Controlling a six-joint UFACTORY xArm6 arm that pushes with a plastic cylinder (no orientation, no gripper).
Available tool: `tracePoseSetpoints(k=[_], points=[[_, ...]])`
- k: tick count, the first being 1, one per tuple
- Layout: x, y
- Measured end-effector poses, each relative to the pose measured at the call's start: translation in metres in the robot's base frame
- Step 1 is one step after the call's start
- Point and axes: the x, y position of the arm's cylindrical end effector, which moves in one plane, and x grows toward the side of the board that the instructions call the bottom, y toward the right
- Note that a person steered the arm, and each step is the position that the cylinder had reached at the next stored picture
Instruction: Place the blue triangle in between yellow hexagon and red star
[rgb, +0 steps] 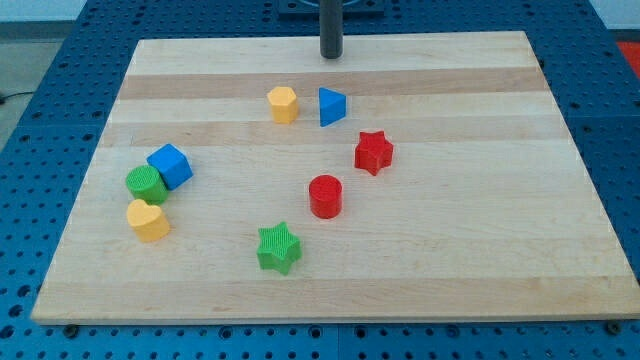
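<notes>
One dark rod and no jaws on show here, so there is nothing to call apart or together; my tip (331, 55) sits near the top edge of the worktop (450, 250), touching no block. Take the blue triangle (332, 106) as the landmark: my tip stands straight towards the view's top from it, a clear gap between them.

Just to the view's left of the blue triangle is the yellow hexagon (283, 104), close beside it with a thin strip of wood showing between them. Down and to the view's right of the blue triangle lies the red star (374, 152), near but apart. So the triangle sits with the hexagon on one side and the star on the other, though the star lies lower in the view than the other two.

Further towards the view's bottom from the blue triangle, the red cylinder (325, 196) stands alone, below and left of the star. Lower again and a little to the view's left is the green star (279, 247).

Well away to the view's left and bottom of the blue triangle, three blocks huddle together: a blue cube (170, 165), a green cylinder (146, 184) pressed against it, and a yellow heart (148, 220) right under the green one.

Beyond the worktop's edges, a blue perforated surface (60, 60) shows all round.
</notes>
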Motion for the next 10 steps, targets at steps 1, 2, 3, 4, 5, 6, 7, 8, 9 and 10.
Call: tracePoseSetpoints(k=[1, 2, 3, 4, 5, 6, 7, 8, 9, 10], points=[[0.005, 0.001], [0.023, 0.02], [0.033, 0.03], [0.053, 0.027], [0.078, 0.015], [0.094, -0.013], [0.111, -0.013], [0.116, -0.005], [0.116, -0.011], [0.116, -0.011]])
